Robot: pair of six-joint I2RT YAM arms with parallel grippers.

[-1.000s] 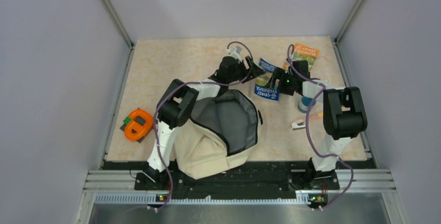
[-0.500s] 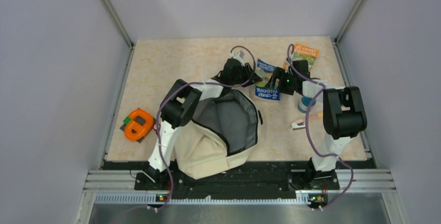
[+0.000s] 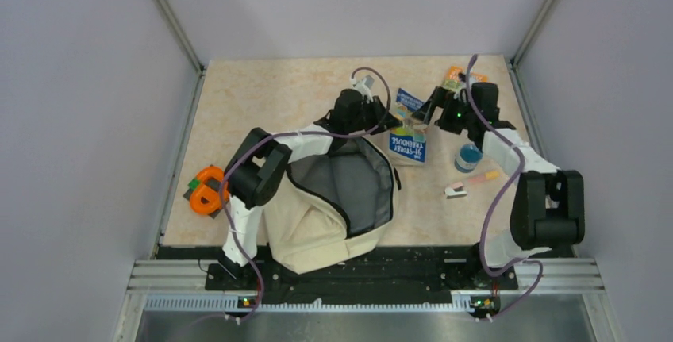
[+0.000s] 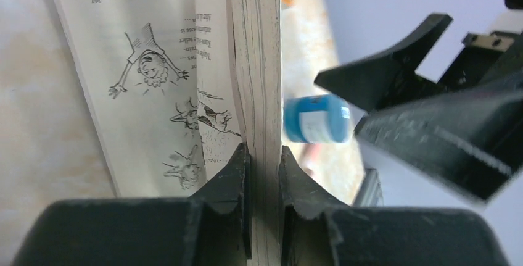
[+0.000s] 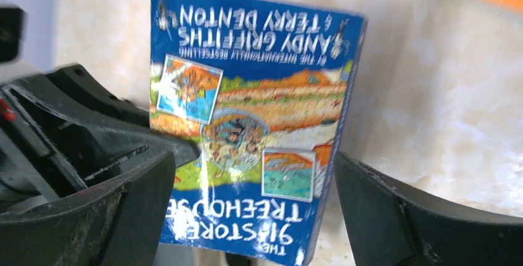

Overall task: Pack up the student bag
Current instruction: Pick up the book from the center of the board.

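Student bag [image 3: 317, 223] lay at lower centre of the top view, against the near edge of the table [image 3: 262, 96]. Its mouth gaped toward the upper right with grey lining exposed, presumably kept open to receive items. Left gripper [image 4: 264, 155] was clamped across the page block of the blue book [image 5: 247, 136], just above the bag's mouth in the frame. My reading: a steadying grip for holding the book upright. Right gripper [image 5: 256, 179] had its fingers wide apart, one either side of the cover, with no contact visible; likely a guard against tipping. Whether the book rested on the table could not be told. Only the left wrist view showed leaves fallen open with line drawings; the blue-capped jar [image 4: 314, 119] beyond showed in the top view too. Both the right wrist view and the top view showed the cover lettering. Only the top view showed the orange tape measure [image 3: 208, 190] left of the bag.
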